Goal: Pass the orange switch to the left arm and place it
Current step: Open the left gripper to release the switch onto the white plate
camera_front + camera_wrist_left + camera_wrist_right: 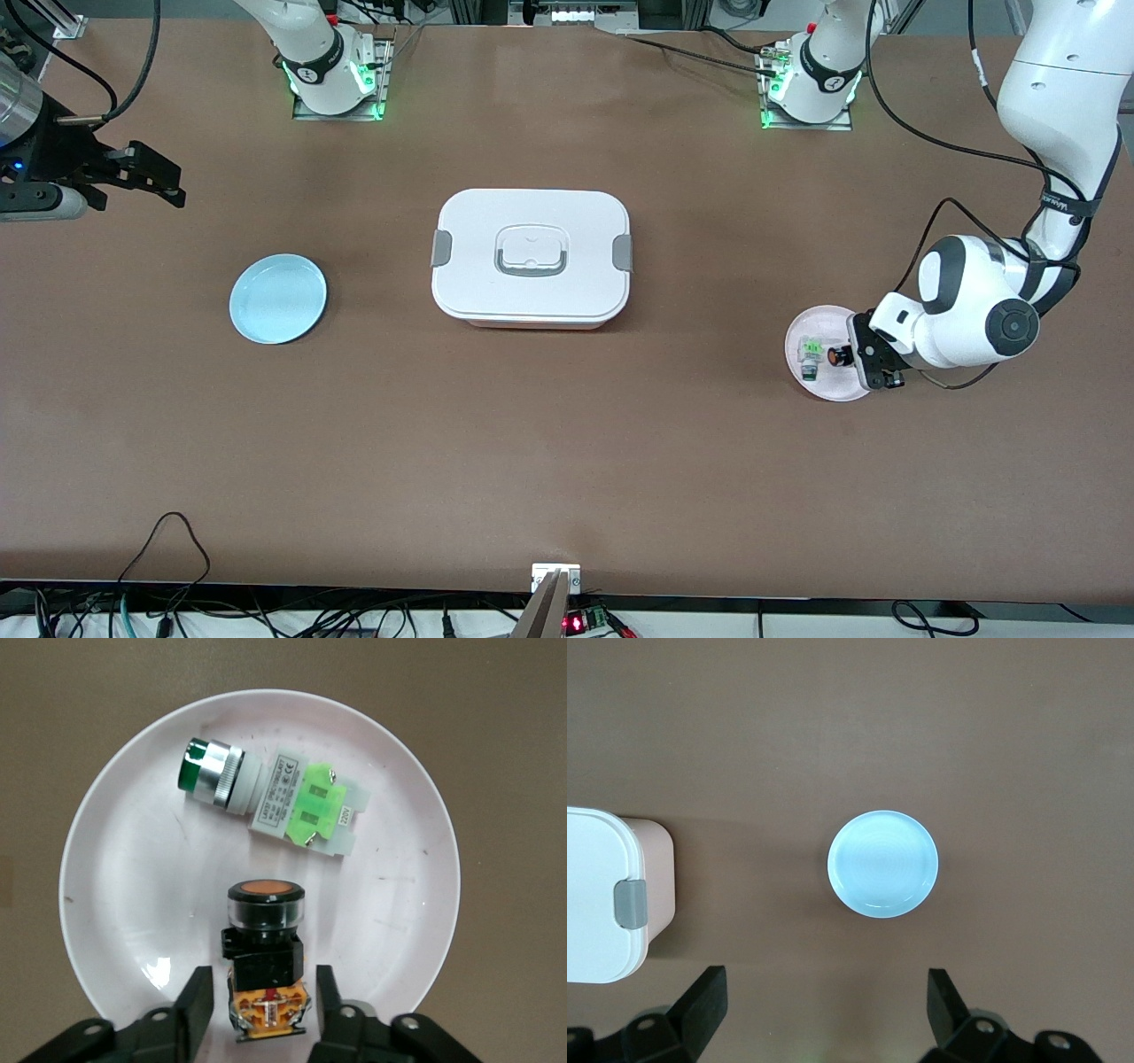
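Left wrist view, left hand (pixel 261 997) straddling orange switch (pixel 266 961), pink plate (pixel 115 886)

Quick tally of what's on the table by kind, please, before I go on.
Plates: 2 (blue plate, pink plate)
Switches: 2 (orange switch, green switch)
Boxes: 1 (white box)
Total: 5

Front view: high, facing both arm bases, covers the whole table. Left wrist view: close, straight down on the pink plate (pixel 106 859), shared with front. Right wrist view: higher, down on the blue plate (pixel 883 863) and box (pixel 598 895) edge, both shared with front.
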Robot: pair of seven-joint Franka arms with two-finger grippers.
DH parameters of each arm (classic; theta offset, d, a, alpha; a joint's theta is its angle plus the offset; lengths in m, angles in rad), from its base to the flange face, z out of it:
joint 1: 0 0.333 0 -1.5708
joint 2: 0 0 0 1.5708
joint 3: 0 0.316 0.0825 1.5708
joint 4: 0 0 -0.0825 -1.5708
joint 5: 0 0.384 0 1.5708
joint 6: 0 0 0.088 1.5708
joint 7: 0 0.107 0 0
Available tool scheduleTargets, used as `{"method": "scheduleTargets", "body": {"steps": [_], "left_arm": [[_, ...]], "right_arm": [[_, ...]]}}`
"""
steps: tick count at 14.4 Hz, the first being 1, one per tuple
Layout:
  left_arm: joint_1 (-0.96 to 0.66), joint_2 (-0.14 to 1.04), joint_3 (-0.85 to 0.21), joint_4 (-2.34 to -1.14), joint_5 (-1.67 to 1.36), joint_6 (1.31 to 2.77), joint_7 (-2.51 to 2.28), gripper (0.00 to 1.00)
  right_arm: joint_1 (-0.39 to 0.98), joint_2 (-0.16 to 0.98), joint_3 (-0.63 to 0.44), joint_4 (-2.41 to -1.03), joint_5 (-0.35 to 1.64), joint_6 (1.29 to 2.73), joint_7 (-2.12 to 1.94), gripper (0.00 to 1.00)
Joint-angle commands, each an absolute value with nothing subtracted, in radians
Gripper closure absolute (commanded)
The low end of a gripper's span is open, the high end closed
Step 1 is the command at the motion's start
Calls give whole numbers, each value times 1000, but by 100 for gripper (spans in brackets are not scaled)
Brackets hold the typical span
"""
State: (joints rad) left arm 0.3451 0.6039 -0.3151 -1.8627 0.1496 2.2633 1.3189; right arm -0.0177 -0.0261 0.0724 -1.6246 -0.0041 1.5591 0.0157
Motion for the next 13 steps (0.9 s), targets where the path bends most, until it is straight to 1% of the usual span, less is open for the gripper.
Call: {"method": "scheduleTargets", "body": {"steps": [1, 3, 7, 11, 13], "left_arm": [[362, 583, -327, -1861, 172, 2257, 1319, 0], [362, 546, -327, -1824, 169, 2159, 1312, 0], [360, 493, -331, -1691, 156, 1851, 1120, 0], [353, 480, -367, -1482, 155, 1545, 846, 0], [353, 479, -415, -1373, 156, 1417, 665, 0]], "right_arm": [[-34, -38, 80, -1629, -6, 1548, 31, 0], [-34, -34, 80, -1629, -8, 1548, 28, 0], [-32, -32, 80, -1626, -9, 1548, 28, 0], [-32, -32, 80, -1626, -11, 1549, 29, 0], [-32, -32, 80, -1624, -9, 1549, 28, 0]]}}
